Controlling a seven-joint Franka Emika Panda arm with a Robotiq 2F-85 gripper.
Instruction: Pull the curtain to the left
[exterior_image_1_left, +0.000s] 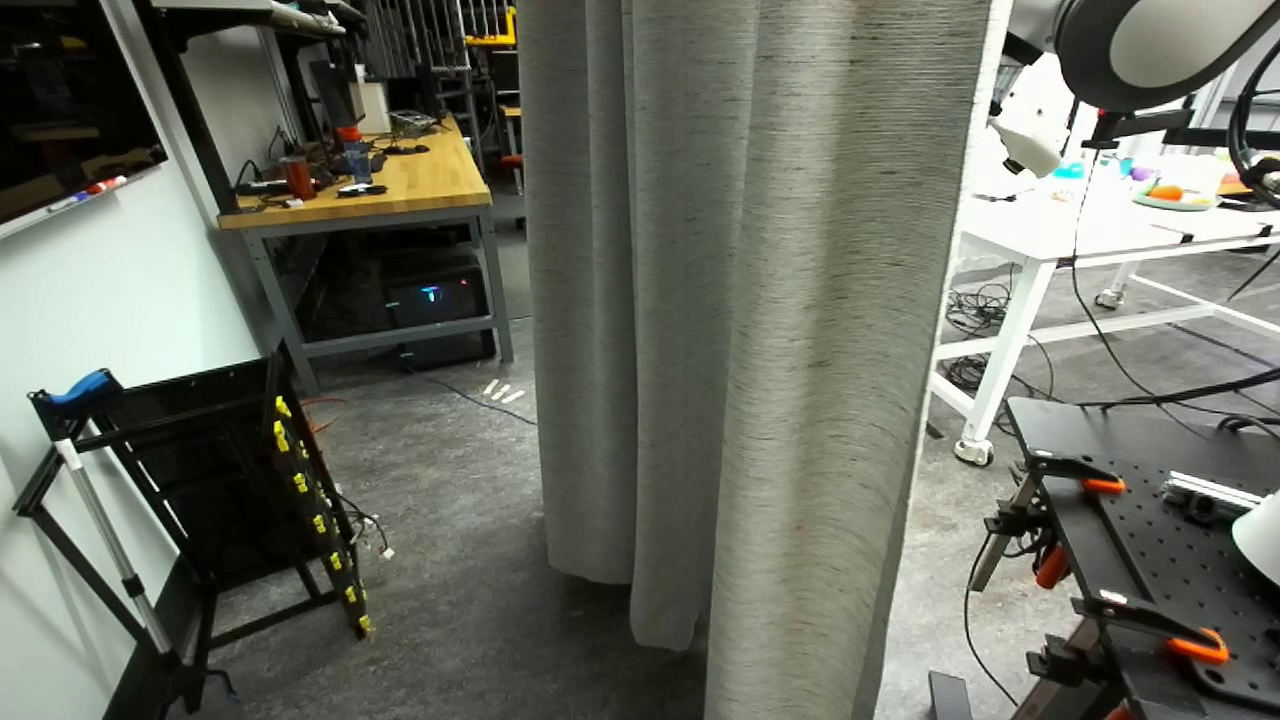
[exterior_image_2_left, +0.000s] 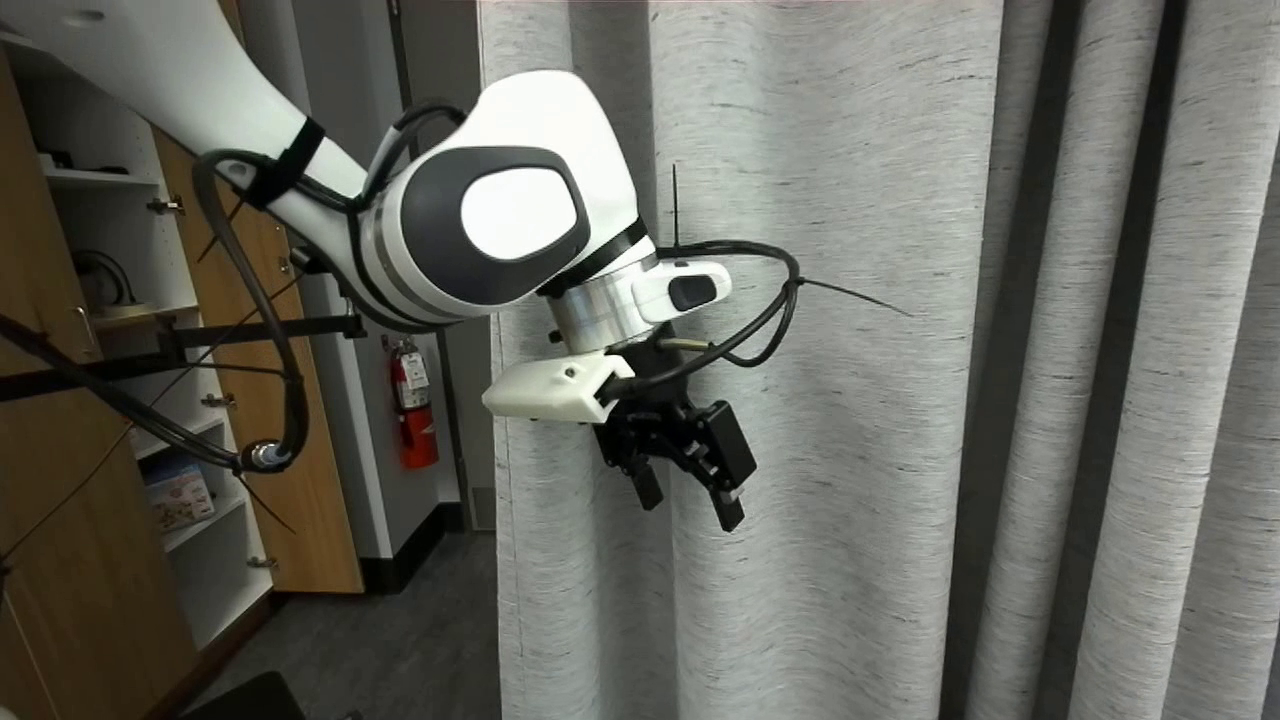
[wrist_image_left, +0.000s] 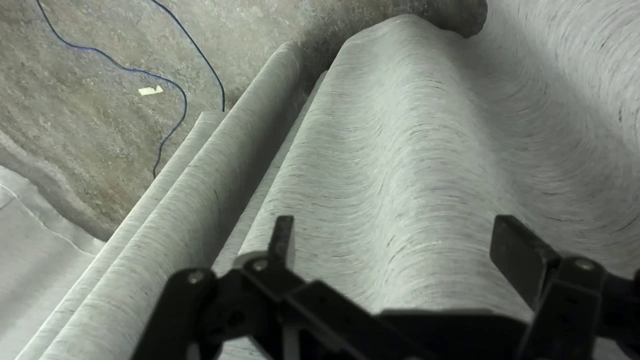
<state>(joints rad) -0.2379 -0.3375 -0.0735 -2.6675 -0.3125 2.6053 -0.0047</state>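
Observation:
The curtain is a tall pale grey drape with deep vertical folds, seen in both exterior views (exterior_image_1_left: 830, 330) (exterior_image_2_left: 840, 420). It also fills much of the wrist view (wrist_image_left: 425, 150). My gripper (exterior_image_2_left: 690, 503) is in front of the curtain in an exterior view, tilted downward. In the wrist view my gripper (wrist_image_left: 395, 235) is open, its two black fingers wide apart with a broad curtain fold behind and between them. Nothing is pinched between the fingertips. Whether the fingers touch the fabric I cannot tell. The curtain hides the gripper in an exterior view, where only part of the arm (exterior_image_1_left: 1150, 50) shows.
A black perforated table (exterior_image_1_left: 1120, 420) with orange-tipped clamps and a white table (exterior_image_1_left: 1040, 225) stand beside the curtain. A folded black frame (exterior_image_1_left: 230, 480) leans by the wall. A fire extinguisher (exterior_image_2_left: 412, 405) and an open wooden cabinet (exterior_image_2_left: 270, 420) are behind the arm. Cables (wrist_image_left: 175, 87) lie on the floor.

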